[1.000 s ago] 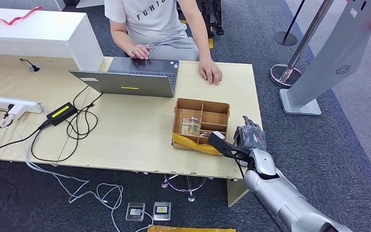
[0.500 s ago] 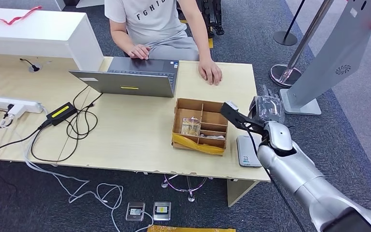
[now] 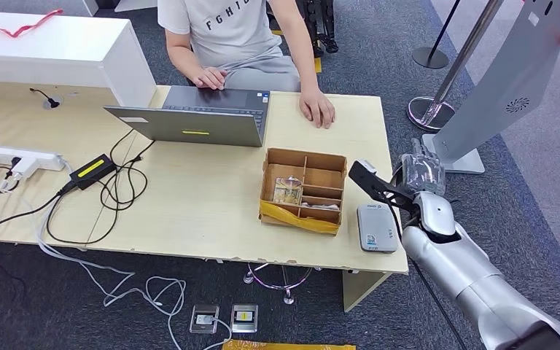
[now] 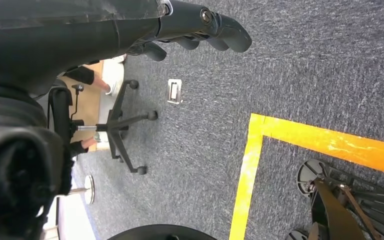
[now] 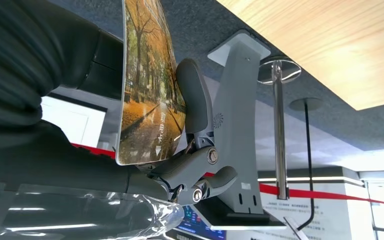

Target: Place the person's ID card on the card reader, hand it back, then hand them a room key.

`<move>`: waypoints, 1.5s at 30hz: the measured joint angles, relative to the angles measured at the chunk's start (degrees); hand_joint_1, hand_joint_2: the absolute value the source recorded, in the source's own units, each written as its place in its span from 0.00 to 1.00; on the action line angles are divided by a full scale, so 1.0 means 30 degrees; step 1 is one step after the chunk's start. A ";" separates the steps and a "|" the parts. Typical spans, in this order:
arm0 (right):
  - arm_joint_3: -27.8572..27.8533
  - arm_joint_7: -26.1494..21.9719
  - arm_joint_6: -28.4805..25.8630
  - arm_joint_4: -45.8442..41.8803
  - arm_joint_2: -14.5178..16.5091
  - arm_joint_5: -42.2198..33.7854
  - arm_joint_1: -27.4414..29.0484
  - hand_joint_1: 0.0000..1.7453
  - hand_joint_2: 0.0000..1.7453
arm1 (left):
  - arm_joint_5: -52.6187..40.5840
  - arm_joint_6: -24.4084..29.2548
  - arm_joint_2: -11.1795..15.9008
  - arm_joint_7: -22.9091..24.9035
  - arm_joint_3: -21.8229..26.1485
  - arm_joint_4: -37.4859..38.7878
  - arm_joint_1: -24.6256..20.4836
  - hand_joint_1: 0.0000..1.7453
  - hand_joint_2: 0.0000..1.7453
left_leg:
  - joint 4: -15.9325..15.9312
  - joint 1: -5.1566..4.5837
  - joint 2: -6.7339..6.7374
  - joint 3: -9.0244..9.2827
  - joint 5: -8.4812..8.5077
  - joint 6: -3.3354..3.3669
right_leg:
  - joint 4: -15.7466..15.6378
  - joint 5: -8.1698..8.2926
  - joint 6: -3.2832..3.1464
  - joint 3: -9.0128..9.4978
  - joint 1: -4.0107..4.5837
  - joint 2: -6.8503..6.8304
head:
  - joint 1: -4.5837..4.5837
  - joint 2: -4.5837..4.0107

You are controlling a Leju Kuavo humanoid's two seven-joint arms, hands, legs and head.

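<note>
Starting at the 9 o'clock side of the head view: a white power strip [image 3: 16,160] and a black adapter [image 3: 92,170] lie on the wooden table [image 3: 189,211] among looped black cables. Toward 11 o'clock a grey laptop [image 3: 200,117] stands open facing a seated person [image 3: 237,36], one of whose hands [image 3: 210,77] rests on its keyboard while the other hand [image 3: 316,108] lies flat on the table at 12 o'clock. Near centre sits a cardboard box [image 3: 304,188] with dividers and yellow tape along its near edge; small items lie in its compartments, too small to identify. Just beside it at 4 o'clock lies the grey card reader [image 3: 376,227], near the table's edge, with nothing on top of it. Right hand [image 3: 417,179], at 3 o'clock, hovers past the table's right edge, above the carpet, apart from the reader. In the right wrist view, the thumb [image 5: 195,105] presses a room key [image 5: 147,85], a card printed with an autumn avenue, against the fingers, so the card is pinched. Left hand [image 4: 180,25] hangs over grey carpet in its wrist view, fingers [image 4: 225,32] loosely curled, nothing in them. A grey kiosk stand [image 3: 503,95] and stanchion base [image 3: 429,113] stand at 2 o'clock.
</note>
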 joint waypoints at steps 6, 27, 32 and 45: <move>-0.0350 -0.0071 -0.0064 0.0186 -0.0388 -0.0219 0.0832 1.00 1.00 | -0.0190 -0.0007 0.0002 -0.0062 -0.0026 0.0000 -0.0001 0.00 0.00 | 0.0000 0.0000 -0.0004 -0.0004 -0.0001 0.0001 | -0.0001 -0.0001 0.0000 -0.0001 0.0000 -0.0004 | -0.0002 0.0000; -0.0538 -0.1490 -0.0524 0.0972 0.0264 -0.0380 0.2240 1.00 1.00 | -0.0020 0.0160 -0.0007 -0.0666 -0.0044 0.0000 -0.0021 0.00 0.00 | -0.0001 0.0002 0.0001 -0.0009 -0.0001 0.0000 | 0.0004 0.0000 0.0000 0.0002 0.0001 -0.0002 | -0.0002 0.0000; -0.0443 -0.1871 -0.0413 0.1093 0.0694 -0.0064 0.2359 1.00 1.00 | -0.0122 -0.0026 -0.0007 -0.0718 -0.0051 0.0000 -0.0026 0.00 0.00 | -0.0002 0.0004 0.0000 -0.0008 0.0000 0.0000 | 0.0005 -0.0001 -0.0001 0.0001 0.0003 -0.0003 | 0.0000 0.0002; -0.0231 -0.2940 -0.0448 0.1330 0.1821 -0.0572 0.2690 1.00 1.00 | 0.0658 0.0339 0.0000 -0.0291 -0.0009 0.0000 -0.0026 0.00 0.00 | -0.0003 0.0004 0.0002 -0.0003 0.0000 0.0000 | 0.0004 -0.0001 -0.0001 0.0003 0.0004 0.0001 | 0.0000 0.0000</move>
